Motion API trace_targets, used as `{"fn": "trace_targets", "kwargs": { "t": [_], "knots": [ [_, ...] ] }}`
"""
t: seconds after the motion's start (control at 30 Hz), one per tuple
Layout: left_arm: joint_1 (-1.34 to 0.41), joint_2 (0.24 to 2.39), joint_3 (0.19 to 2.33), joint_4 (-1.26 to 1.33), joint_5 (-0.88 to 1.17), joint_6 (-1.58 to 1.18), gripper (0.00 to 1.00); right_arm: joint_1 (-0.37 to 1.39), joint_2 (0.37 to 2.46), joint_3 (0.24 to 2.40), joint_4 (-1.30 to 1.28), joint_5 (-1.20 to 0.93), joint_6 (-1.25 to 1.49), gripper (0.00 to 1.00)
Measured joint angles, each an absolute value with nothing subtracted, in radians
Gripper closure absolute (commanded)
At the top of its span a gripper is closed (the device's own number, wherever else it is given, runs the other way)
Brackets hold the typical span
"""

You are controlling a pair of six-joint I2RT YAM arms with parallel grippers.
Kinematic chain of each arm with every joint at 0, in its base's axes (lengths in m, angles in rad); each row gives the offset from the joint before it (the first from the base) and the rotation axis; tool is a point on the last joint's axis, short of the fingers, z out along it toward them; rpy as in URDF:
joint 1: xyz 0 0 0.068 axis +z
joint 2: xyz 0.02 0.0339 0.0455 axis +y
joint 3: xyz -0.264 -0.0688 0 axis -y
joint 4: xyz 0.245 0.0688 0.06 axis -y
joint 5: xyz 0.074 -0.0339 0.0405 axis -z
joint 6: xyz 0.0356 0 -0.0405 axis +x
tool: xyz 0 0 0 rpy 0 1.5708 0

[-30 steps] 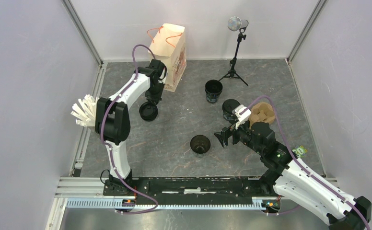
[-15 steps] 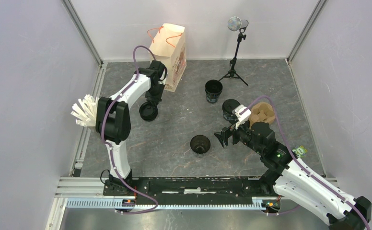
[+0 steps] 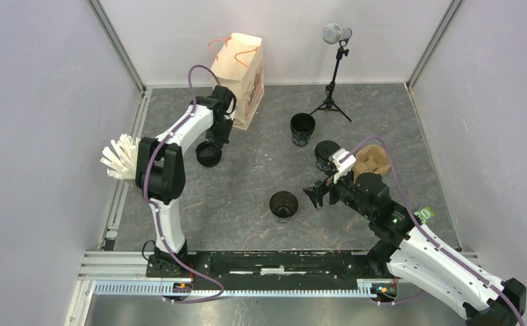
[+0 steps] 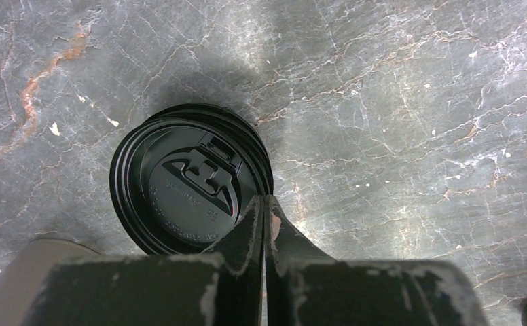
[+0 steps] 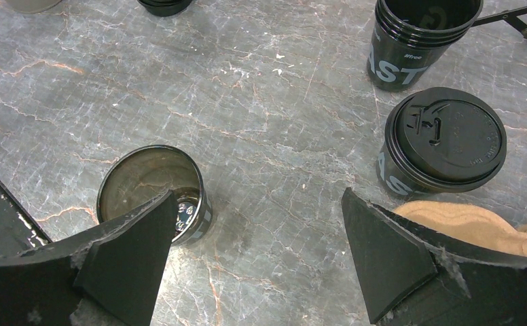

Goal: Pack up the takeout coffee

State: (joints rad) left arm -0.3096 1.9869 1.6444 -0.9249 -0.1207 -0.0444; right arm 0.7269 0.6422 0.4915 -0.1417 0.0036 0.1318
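Observation:
A black lid [image 4: 189,180] sits over other black rims on the floor left of centre; it also shows in the top view [image 3: 208,153]. My left gripper [image 4: 265,204] is shut, its tips pinching that lid's right rim. A lidded black cup [image 3: 326,155] stands by the brown carrier [image 3: 373,160]. An open black cup [image 3: 283,204] stands mid-floor, and open stacked cups [image 3: 302,128] stand further back. My right gripper [image 5: 257,255] is open and empty, above the floor between the open cup [image 5: 153,192] and the lidded cup [image 5: 444,146].
The beige paper bag [image 3: 240,78] with orange handles stands at the back left, close behind my left gripper [image 3: 213,144]. A small tripod stand [image 3: 333,75] is at the back centre. A white bundle [image 3: 118,157] lies beyond the left rail. A small packet [image 3: 424,214] lies at right.
The black lid in my left gripper has shifted slightly back, toward the bag. The right arm has not moved.

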Motion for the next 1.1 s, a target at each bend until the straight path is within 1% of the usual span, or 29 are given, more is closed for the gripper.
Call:
{"fn": "trace_targets", "kwargs": {
  "t": [0.1, 0.17, 0.2, 0.23, 0.27, 0.8, 1.1],
  "knots": [
    [-0.310, 1.987, 1.644, -0.932, -0.112, -0.045, 0.92, 0.727, 0.642, 0.492, -0.141, 0.004, 0.132, 0.02],
    [-0.309, 1.987, 1.644, -0.941, -0.102, -0.045, 0.92, 0.727, 0.642, 0.492, -0.141, 0.004, 0.132, 0.02],
    [-0.309, 1.987, 1.644, -0.943, -0.102, -0.045, 0.92, 0.727, 0.642, 0.492, -0.141, 0.004, 0.132, 0.02],
    [-0.309, 1.987, 1.644, -0.945, -0.099, -0.045, 0.96, 0.727, 0.642, 0.492, -0.141, 0.004, 0.132, 0.02],
    [-0.309, 1.987, 1.644, -0.947, -0.098, -0.045, 0.98, 0.727, 0.642, 0.492, -0.141, 0.004, 0.132, 0.02],
    [-0.309, 1.983, 1.660, -0.975, -0.101, -0.046, 0.98, 0.727, 0.645, 0.492, -0.141, 0.004, 0.128, 0.02],
    [-0.309, 1.930, 1.660, -0.995, -0.102, -0.046, 0.98, 0.727, 0.659, 0.492, -0.136, 0.004, 0.129, 0.02]
  ]
}}
